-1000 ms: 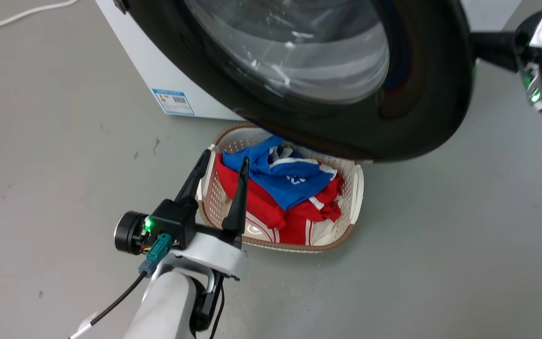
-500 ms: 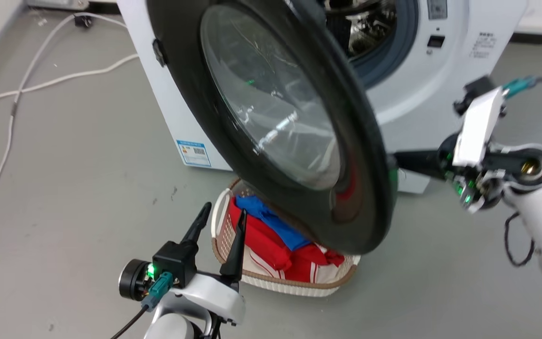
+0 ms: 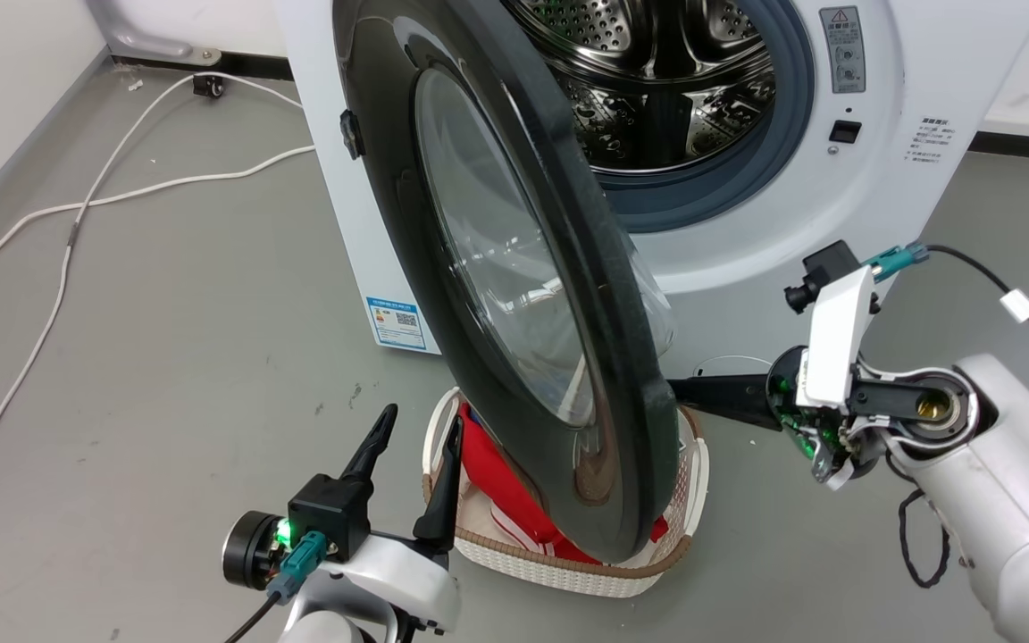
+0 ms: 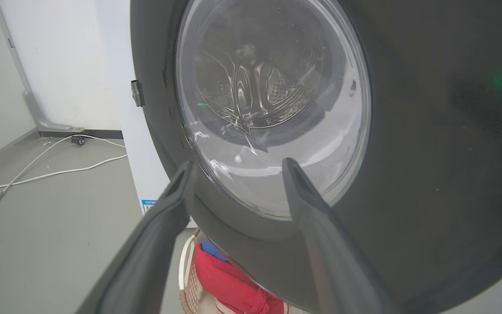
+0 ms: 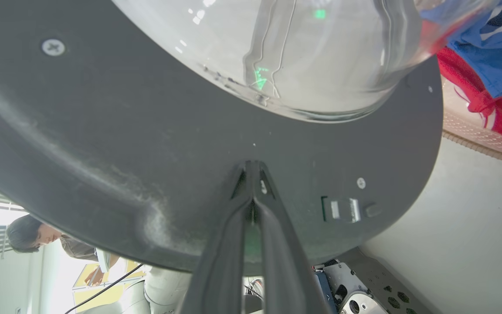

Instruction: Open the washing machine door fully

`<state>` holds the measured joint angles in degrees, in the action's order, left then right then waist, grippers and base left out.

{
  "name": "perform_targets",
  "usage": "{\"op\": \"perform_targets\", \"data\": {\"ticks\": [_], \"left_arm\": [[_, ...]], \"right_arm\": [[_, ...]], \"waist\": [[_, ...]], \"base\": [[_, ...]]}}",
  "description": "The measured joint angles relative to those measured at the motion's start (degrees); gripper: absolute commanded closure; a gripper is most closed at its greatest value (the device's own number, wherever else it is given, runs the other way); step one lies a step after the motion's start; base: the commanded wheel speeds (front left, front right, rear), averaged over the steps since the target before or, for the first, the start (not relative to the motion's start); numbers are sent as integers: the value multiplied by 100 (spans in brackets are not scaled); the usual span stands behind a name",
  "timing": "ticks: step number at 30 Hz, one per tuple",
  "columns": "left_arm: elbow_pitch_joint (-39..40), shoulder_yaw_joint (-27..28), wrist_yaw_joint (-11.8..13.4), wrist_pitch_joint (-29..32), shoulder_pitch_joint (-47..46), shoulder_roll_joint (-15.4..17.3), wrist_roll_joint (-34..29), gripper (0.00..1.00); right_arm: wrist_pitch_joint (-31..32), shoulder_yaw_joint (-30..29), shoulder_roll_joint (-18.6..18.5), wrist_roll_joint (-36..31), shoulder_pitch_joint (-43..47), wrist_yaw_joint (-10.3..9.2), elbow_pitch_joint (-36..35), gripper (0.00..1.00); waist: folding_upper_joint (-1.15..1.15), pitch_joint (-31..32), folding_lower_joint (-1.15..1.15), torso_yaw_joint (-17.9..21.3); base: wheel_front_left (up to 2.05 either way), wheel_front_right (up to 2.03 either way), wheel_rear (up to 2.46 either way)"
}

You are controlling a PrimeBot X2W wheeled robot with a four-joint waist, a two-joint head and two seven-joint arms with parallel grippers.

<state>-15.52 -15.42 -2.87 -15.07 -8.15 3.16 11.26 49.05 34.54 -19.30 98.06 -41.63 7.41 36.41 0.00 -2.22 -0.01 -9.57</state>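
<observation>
Grey floor [image 3: 166, 357] all around. Washing machine door [image 3: 514, 295] about half open, inner face against 2 joined fingertips of right gripper [image 5: 253, 166]; 2 fingers of left gripper [image 3: 421, 415] apart, empty, facing its glass [image 4: 273, 109]. Wider swing remaining.

Washing machine door [image 3: 506, 286] above basket [image 3: 559, 572]; drum [image 3: 657, 89] behind.

The washing machine door [image 3: 514, 295] has swung wider open, baring more of the drum [image 3: 657, 89]
</observation>
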Motion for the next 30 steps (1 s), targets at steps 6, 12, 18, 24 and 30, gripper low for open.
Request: {"op": "perform_targets", "data": {"ticks": [6, 12, 18, 24, 30], "left_arm": [[2, 41, 10, 0, 30, 34, -1, 0], [-19, 86, 36, 0, 114, 63, 11, 0], [1, 142, 78, 0, 185, 97, 55, 0], [59, 270, 155, 0, 249, 159, 82, 0], [119, 311, 187, 0, 349, 214, 110, 0]], "right_arm": [[-370, -43, 19, 116, 210, 0, -175, 100], [-948, -298, -68, 335, 649, 0, -430, 100], [-1491, -542, -236, 497, 1225, 0, -783, 100], [-2068, -702, -396, 657, 2159, 0, -1304, 100], [-3017, -1045, -590, 637, 3020, 0, -1986, 0]], "waist": [[0, 51, 0, 42], [0, 181, 0, 170], [0, 261, 1, 363], [0, 313, 1, 625], [0, 363, 1, 839]], "base": [[0, 0, 0], [0, 0, 0], [0, 0, 0], [0, 0, 0], [0, 0, 0]]}}
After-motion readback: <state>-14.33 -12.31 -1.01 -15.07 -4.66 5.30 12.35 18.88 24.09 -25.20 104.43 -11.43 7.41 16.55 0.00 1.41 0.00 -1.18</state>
